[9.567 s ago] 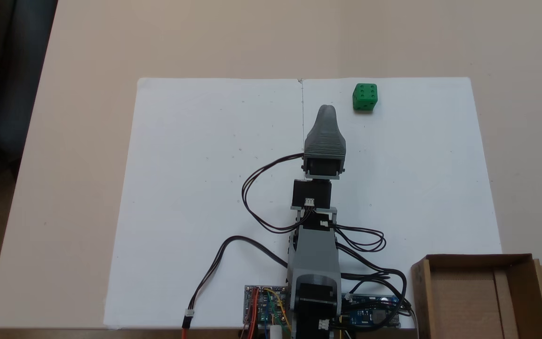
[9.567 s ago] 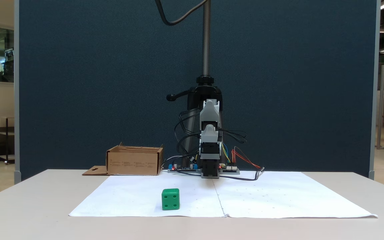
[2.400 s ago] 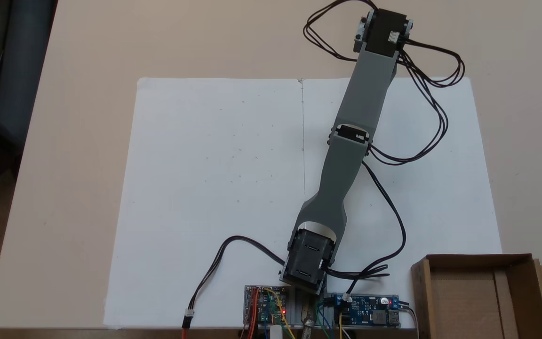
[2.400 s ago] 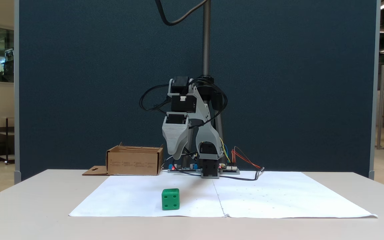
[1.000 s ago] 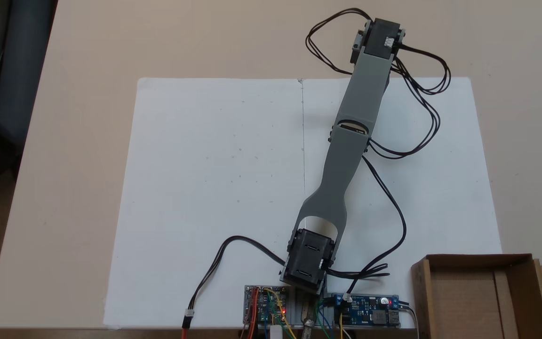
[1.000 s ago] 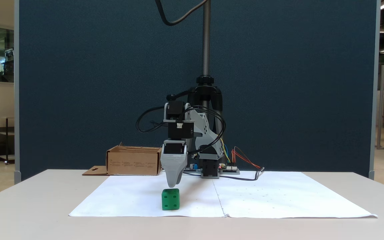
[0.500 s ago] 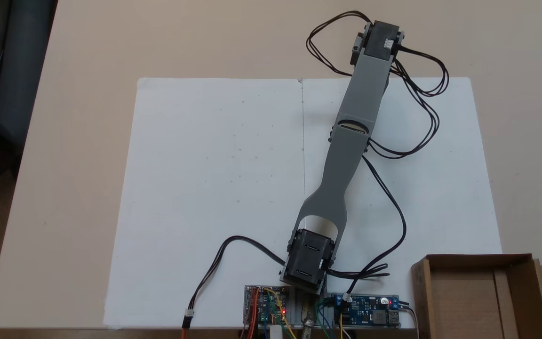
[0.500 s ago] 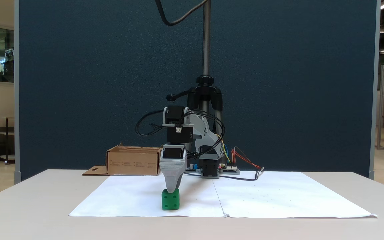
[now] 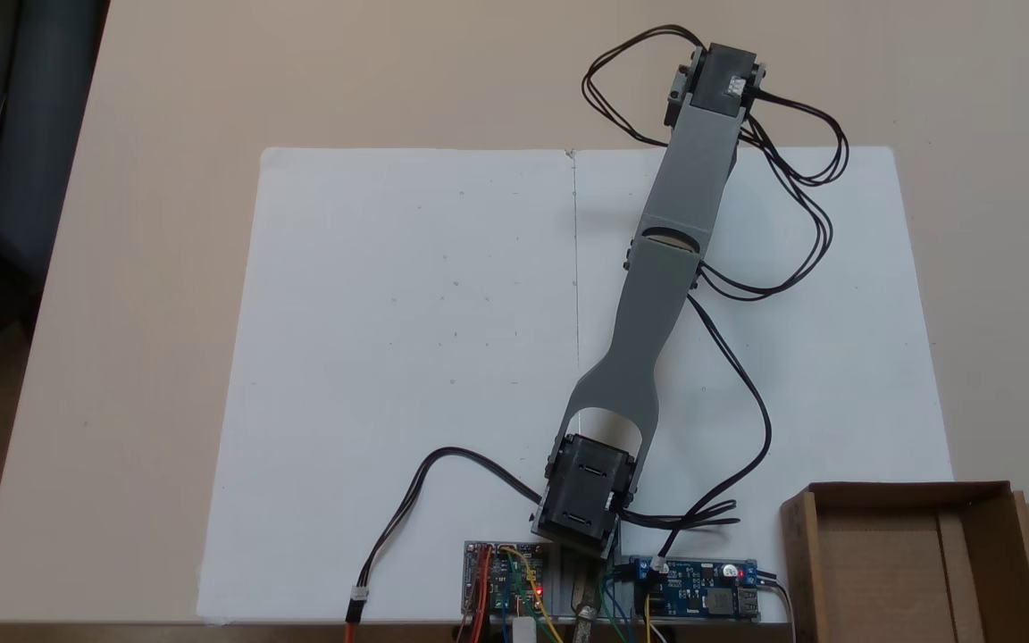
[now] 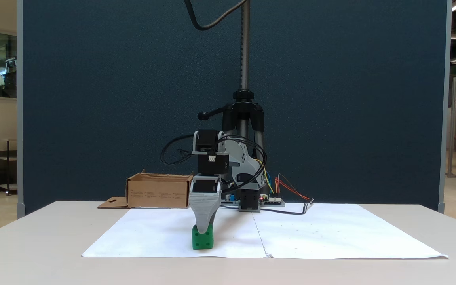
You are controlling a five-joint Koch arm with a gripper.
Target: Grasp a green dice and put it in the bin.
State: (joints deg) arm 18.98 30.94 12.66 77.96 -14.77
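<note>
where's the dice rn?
In a fixed view the dice sits on the white paper near its front edge, left of the centre seam, with the gripper tip down over its top.

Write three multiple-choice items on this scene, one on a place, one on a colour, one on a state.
1. Where does the small bright green plastic dice sit?
A. on the white paper sheet
B. inside the box
C. on bare table

2. What colour is the panel behind the arm?
A. red
B. dark blue
C. white

3. What does the brown corrugated cardboard box hold?
A. the dice
B. a cable
C. nothing visible

Answers: 1 A, the dice rests on the sheet under the grey gripper. 2 B, the backdrop is dark blue. 3 C, in a fixed view from above its floor is bare.
</note>
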